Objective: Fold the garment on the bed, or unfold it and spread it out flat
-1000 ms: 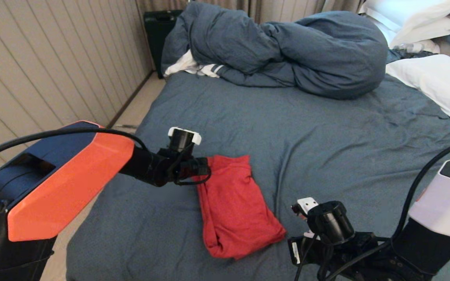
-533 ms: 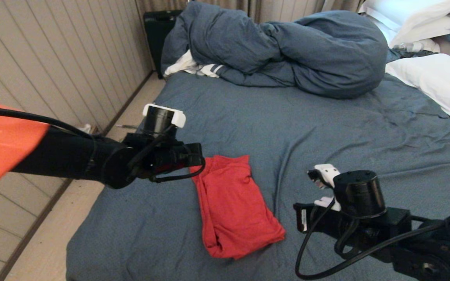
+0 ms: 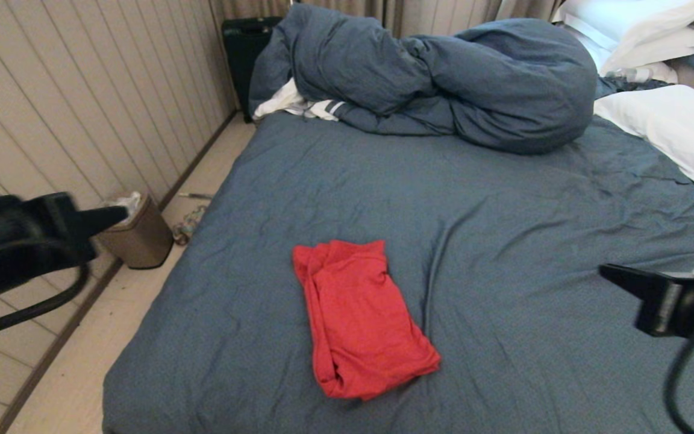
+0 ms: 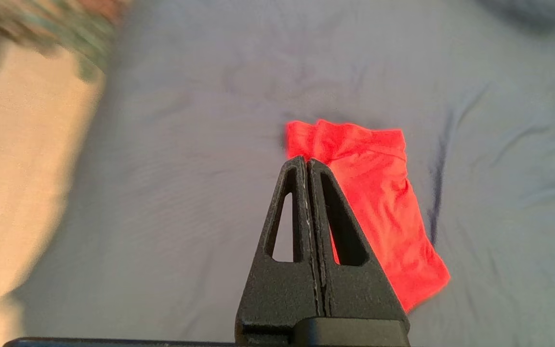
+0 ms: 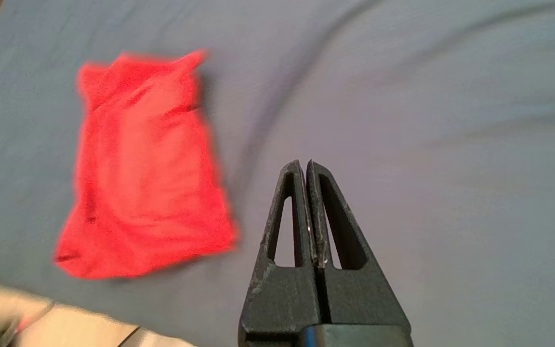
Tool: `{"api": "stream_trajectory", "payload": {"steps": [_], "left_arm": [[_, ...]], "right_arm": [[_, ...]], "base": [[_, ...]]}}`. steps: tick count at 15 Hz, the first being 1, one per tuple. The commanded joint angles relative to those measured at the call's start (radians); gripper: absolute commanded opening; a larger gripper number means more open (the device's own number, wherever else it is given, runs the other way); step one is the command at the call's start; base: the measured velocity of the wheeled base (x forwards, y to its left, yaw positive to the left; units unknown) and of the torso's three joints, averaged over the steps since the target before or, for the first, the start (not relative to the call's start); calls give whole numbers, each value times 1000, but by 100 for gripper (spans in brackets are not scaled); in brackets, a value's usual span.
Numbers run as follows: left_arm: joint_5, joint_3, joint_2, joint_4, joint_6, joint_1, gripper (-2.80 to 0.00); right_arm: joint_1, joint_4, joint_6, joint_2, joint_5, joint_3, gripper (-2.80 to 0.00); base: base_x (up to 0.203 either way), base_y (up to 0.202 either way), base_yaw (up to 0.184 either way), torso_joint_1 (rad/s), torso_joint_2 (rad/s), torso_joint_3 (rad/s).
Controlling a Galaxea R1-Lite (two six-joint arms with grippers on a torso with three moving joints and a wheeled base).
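Wrist views show pressed-together jaws; head view shows bin (image 3: 137,234).

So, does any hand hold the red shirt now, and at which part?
No. Both hands are shut and hold nothing: the left hand and the right hand are in the air, apart from the folded red shirt, which lies alone on the bed.

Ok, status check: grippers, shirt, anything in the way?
Left gripper shut, empty, off the bed's left edge. Right gripper shut, empty, out to the right. Red shirt folded on the bed, untouched. Nothing blocking it; duvet bunched at far end.
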Motion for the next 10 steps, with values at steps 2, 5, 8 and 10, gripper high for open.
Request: {"api": "stream_trajectory", "payload": {"steps": [2, 5, 8, 10], "left_arm": [[53, 104, -474, 184, 6, 44, -280], [233, 274, -679, 419, -47, 72, -280], [291, 292, -725, 616, -205, 166, -280], [271, 300, -759, 636, -180, 312, -280]], "right_arm": [[-79, 171, -29, -437, -4, 70, -280], [-122, 352, -47, -700, -21, 188, -280], [-139, 436, 3, -735, -157, 366, -280], [-163, 451, 53, -737, -250, 378, -280]], "base": [[0, 0, 0, 0, 0, 0], [0, 0, 0, 0, 0, 0], [0, 0, 0, 0, 0, 0], [0, 0, 0, 0, 0, 0]]}}
